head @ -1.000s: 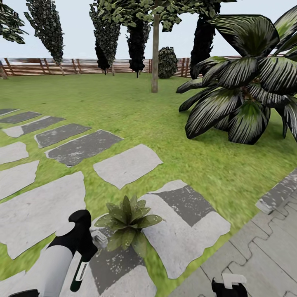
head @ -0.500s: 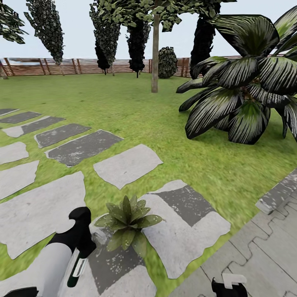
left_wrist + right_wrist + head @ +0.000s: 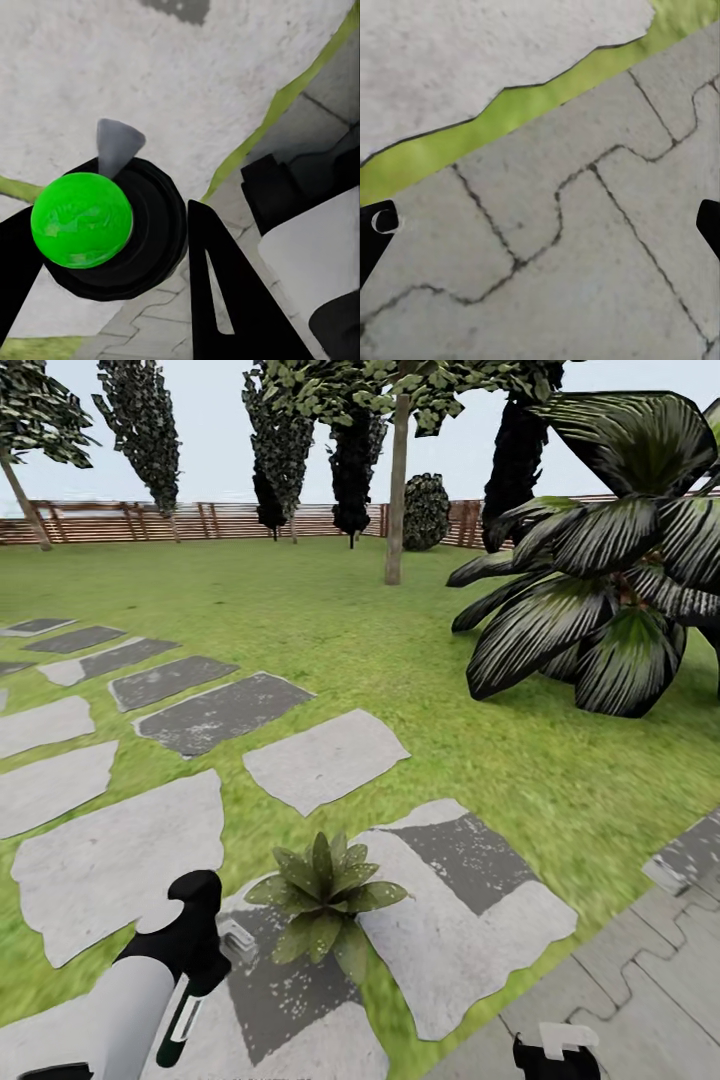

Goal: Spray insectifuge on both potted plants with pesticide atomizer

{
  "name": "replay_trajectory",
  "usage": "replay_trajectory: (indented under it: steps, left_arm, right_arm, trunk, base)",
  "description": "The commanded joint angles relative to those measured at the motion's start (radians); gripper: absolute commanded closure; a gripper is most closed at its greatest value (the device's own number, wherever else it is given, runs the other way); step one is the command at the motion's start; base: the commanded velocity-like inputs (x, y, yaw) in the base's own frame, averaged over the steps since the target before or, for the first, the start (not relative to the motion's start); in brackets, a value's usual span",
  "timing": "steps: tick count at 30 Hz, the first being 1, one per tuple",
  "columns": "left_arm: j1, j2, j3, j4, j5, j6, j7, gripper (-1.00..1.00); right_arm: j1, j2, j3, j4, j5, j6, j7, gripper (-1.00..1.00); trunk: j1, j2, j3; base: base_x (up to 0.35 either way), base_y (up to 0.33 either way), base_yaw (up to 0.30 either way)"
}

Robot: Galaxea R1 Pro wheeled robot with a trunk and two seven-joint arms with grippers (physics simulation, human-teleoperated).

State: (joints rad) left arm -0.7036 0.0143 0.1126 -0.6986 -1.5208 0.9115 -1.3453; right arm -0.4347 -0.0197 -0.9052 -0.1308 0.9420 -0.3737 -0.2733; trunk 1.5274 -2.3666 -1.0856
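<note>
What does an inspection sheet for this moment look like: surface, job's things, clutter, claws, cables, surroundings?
Surface: lawn with pale stepping stones; interlocking pavers under the right claw.
Job's things: one potted plant sits low on a stone; the atomizer, green-capped with a grey nozzle, is held just beside it.
Clutter: nothing seen.
Claws: left claw shut on the atomizer; right claw open, nothing between the fingers.
Cables: nothing seen.
Surroundings: big palm at right, slatted fence and dark trees at the back.
</note>
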Motion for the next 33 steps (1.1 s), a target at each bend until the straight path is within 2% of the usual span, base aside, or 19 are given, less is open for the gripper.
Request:
replay_trajectory:
  steps: [1,6,13,16,20,22,24,27,33]
  left_arm:
    - [-0.001,-0.005,0.002,-0.002,-0.010,0.009,-0.009,1.00]
    - [-0.001,-0.008,0.001,0.000,-0.002,0.009,0.041,1.00]
    - [-0.001,-0.019,0.002,0.040,0.004,0.009,0.046,1.00]
    - [-0.001,-0.045,0.002,0.048,0.002,0.009,0.048,1.00]
    - [-0.001,-0.059,0.002,0.048,0.002,0.010,0.048,1.00]
    - [-0.002,-0.096,0.001,0.040,-0.006,0.010,0.048,1.00]
    - [-0.003,-0.116,0.001,0.037,-0.007,0.010,0.049,1.00]
    - [-0.006,-0.129,0.001,0.035,-0.008,0.010,0.049,1.00]
    - [-0.004,-0.131,0.004,0.043,-0.009,0.010,0.049,1.00]
  right_arm:
    - [-0.001,-0.001,-0.007,0.002,0.011,-0.004,-0.004,-1.00]
    - [-0.001,-0.002,-0.008,0.002,0.011,-0.004,-0.004,-1.00]
    - [-0.001,-0.002,-0.008,0.002,0.011,-0.004,-0.004,-1.00]
    - [-0.001,-0.001,-0.008,0.002,0.010,-0.004,-0.004,-1.00]
    - [-0.001,-0.002,-0.009,0.001,0.009,-0.004,-0.004,-1.00]
    - [-0.001,-0.002,-0.009,-0.001,0.009,-0.004,-0.004,-1.00]
    - [-0.001,-0.003,-0.009,-0.001,0.010,-0.004,-0.004,-1.00]
    - [-0.001,-0.004,-0.008,-0.002,0.012,-0.004,-0.003,-1.00]
    - [-0.001,-0.006,-0.008,-0.003,0.013,-0.004,-0.003,-1.00]
  trunk:
    - [0.000,0.000,-0.001]
    - [0.000,0.000,-0.001]
    - [0.000,0.000,-0.001]
    - [0.000,0.000,-0.001]
    - [0.000,0.000,-0.001]
    - [0.000,0.000,-0.001]
    - [0.000,0.000,-0.001]
    - [0.000,0.000,-0.001]
    - [0.000,0.000,-0.001]
  base:
    - [0.000,0.000,0.049]
    - [0.090,-0.123,0.009]
    - [0.088,-0.188,0.000]
    - [0.005,-0.026,0.067]
    - [0.000,-0.002,0.245]
    - [0.006,0.000,0.225]
    - [0.141,0.000,0.090]
    - [0.290,0.000,0.021]
    - [0.330,0.000,0.001]
